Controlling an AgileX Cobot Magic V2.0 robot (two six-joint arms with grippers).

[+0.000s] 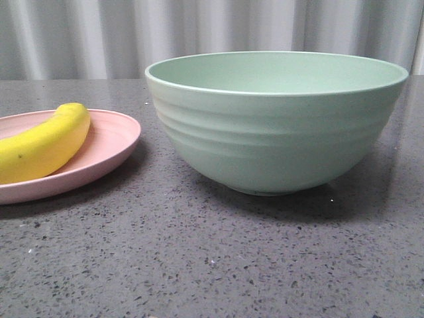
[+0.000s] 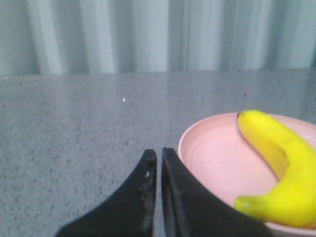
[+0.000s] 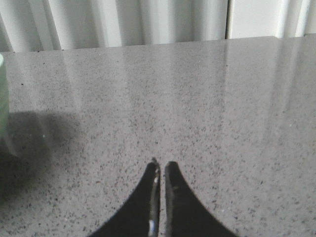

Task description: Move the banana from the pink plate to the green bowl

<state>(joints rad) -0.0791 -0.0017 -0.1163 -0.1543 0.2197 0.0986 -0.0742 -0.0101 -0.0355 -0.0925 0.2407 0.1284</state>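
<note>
The yellow banana (image 1: 43,144) lies on the pink plate (image 1: 112,136) at the left of the front view. To its right stands the large green bowl (image 1: 275,126), with nothing showing inside it. Neither gripper shows in the front view. In the left wrist view my left gripper (image 2: 159,154) is shut on nothing, its black fingers just beside the pink plate (image 2: 217,153) where the banana (image 2: 281,163) rests. In the right wrist view my right gripper (image 3: 162,165) is shut and empty over bare table, with the green bowl (image 3: 2,103) only a sliver at the picture's edge.
A grey speckled table (image 1: 212,258) carries everything. A pale pleated curtain (image 1: 199,30) hangs behind the table's far edge.
</note>
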